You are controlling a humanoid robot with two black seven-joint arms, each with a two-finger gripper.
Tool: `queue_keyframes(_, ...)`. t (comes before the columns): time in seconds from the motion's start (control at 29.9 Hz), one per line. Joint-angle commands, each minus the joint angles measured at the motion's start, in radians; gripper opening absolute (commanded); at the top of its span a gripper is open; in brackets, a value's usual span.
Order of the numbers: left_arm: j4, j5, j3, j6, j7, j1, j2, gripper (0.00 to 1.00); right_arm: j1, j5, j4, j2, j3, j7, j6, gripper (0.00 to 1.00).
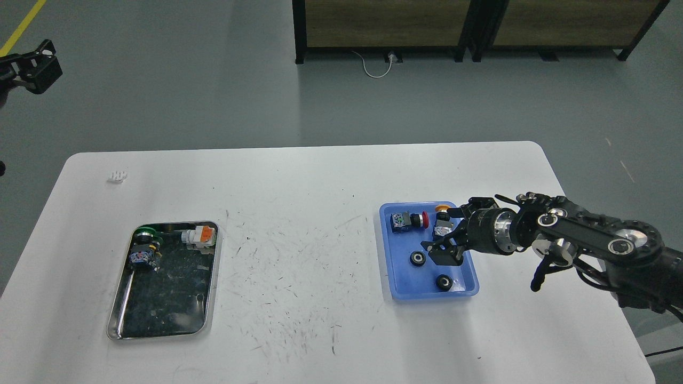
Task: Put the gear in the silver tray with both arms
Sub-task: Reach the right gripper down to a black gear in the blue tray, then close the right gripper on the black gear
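Observation:
Two small black gears lie in the blue plastic tray [388, 250] on the right of the table: one in the middle [417, 258], one near the front edge [443, 282]. My right gripper [450, 234] is open and empty, low over the blue tray, just right of the middle gear. The silver tray [160, 309] lies on the left of the table and holds a green push-button switch [144, 248] and a white-and-orange part [198, 236]. My left gripper [33, 72] hovers far off at the upper left, beyond the table; its fingers cannot be told apart.
The blue tray also holds a red push-button switch [406, 220] and a yellow-capped switch [442, 224], close under my right gripper. A small white piece [117, 176] lies at the table's back left. Dark cabinets [469, 24] stand on the floor behind.

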Motion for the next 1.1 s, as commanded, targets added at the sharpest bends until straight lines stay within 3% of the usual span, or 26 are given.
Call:
queue_keyframes(0.0, -0.001, 0.001, 0.001, 0.007, -0.001, 0.004, 0.007, 0.99, -0.035, -0.026, -0.002, 0.003, -0.006, 0.001, 0.007, 0.99)
queue_keyframes(1.07, -0.001, 0.001, -0.002, 0.011, -0.006, 0.011, 0.033, 0.98, -0.079, -0.092, -0.141, 0.153, 0.014, 0.05, 0.001, 0.95)
